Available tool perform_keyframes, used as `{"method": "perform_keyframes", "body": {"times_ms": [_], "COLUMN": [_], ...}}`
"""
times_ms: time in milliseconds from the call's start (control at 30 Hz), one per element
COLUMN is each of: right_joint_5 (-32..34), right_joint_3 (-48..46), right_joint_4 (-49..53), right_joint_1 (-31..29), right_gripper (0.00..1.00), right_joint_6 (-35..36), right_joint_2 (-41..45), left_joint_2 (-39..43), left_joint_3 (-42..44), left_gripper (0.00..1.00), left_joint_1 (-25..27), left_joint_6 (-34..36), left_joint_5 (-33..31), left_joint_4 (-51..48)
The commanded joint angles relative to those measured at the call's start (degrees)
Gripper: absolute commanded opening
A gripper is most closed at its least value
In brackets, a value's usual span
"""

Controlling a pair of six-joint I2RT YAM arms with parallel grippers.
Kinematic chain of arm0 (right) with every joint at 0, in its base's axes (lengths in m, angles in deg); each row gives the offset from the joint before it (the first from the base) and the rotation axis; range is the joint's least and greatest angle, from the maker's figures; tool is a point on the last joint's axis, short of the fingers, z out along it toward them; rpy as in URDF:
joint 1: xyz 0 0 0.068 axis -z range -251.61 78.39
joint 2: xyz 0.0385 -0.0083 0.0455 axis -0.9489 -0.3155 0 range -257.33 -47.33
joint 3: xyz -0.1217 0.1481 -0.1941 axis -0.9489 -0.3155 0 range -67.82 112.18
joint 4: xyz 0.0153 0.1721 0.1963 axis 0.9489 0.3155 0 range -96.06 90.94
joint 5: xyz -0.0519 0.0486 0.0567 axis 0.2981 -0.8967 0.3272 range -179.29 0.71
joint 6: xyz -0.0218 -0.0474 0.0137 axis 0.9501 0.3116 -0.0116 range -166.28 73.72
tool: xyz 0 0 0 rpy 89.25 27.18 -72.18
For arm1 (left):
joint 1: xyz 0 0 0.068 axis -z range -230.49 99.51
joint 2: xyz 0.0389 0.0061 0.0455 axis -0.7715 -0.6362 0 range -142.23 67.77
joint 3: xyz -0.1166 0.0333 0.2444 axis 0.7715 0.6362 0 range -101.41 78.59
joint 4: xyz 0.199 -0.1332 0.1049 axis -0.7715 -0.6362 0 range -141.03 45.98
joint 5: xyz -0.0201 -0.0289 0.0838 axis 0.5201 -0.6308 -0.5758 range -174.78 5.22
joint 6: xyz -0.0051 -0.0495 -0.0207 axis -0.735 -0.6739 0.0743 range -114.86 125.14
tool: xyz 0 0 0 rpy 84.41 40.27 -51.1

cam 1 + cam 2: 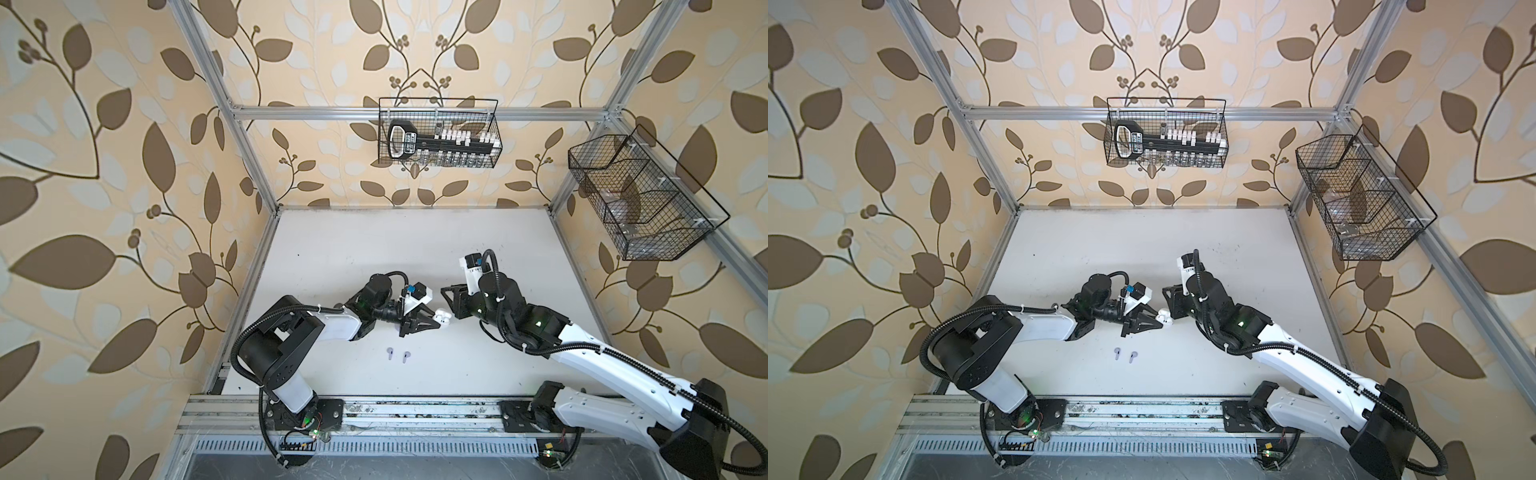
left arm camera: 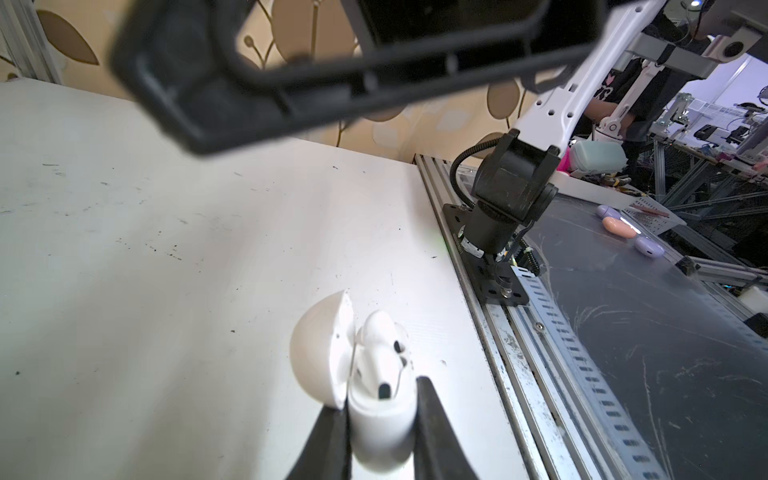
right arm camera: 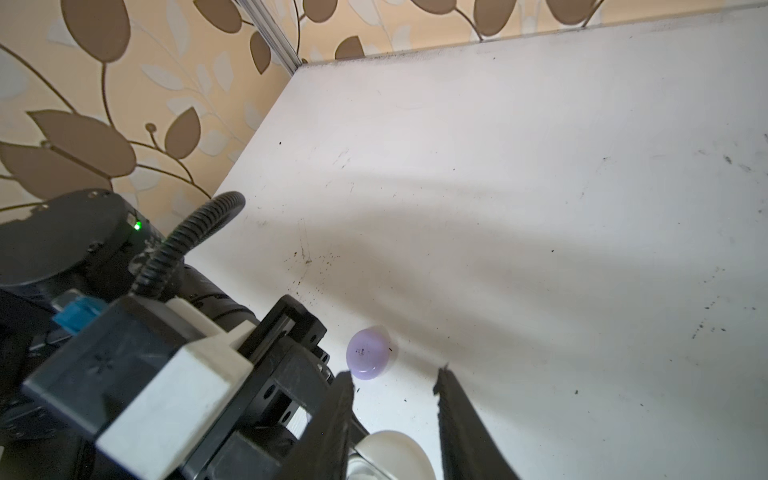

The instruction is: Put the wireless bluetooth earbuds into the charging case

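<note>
**White case gripped open by the left tool, 2 lilac earbuds loose on the table**

The left tool [image 2: 378, 397] is closed narrowly on the lower half of the white case [image 2: 380, 419], with 1 finger on each side of it. The lid [image 2: 320, 345] is swung open to one side. The white earbuds [image 2: 380, 332] sit in the case with their rounded heads sticking out above its rim. In both top views the case [image 1: 441, 318] shows at the tip of the left tool [image 1: 428, 325], near the middle of the table [image 1: 374, 249]. The case is held above the table.

The right tool [image 3: 395, 374] stands partly open with nothing between its fingertips. In the right wrist view, part of the white case shows in the gap between the fingers, below them. In a top view the right tool [image 1: 449, 296] is just beside the case, facing the left tool.

The 2 lilac earbuds [image 1: 390, 353] lie on the table side by side but apart. They are nearer the front rail than both tools and touched by neither. They also show in a top view [image 1: 1116, 353].

A closed lilac case [image 3: 368, 353] rests on the table just past the right tool's fingertips. It shows only in the right wrist view.
</note>
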Motion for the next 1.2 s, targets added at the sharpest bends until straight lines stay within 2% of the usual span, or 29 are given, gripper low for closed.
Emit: {"method": "perform_keyframes", "body": {"times_ms": [0, 267, 500, 767, 1167], "right_joint_5": [-1.65, -5.16, -9.41, -13.60, -15.85], "right_joint_3": [0.85, 0.49, -2.44, -3.99, -2.77], "right_joint_4": [2.78, 4.71, 0.45, -3.55, -7.01], "right_joint_1": [1.86, 3.08, 4.20, 4.24, 4.53], "right_gripper": [0.33, 0.31, 0.31, 0.31, 0.30], "right_joint_6": [-1.66, -5.41, -7.92, -9.66, -9.62], "right_joint_2": [0.38, -4.43, -6.03, -9.38, -15.81], "left_joint_2": [2.07, 2.16, 2.22, 2.33, 2.24], "left_joint_3": [-0.59, 0.19, 1.94, 4.61, 5.25], "left_gripper": [0.00, 0.00, 0.00, 0.00, 0.00], "left_joint_1": [0.15, 0.23, 0.67, 1.20, 1.81], "left_joint_6": [2.92, 10.77, 16.78, 20.39, 22.67], "left_joint_5": [-0.03, -7.92, -16.51, -20.16, -18.70], "left_joint_4": [-0.22, -3.58, -1.62, 3.50, 3.45]}}
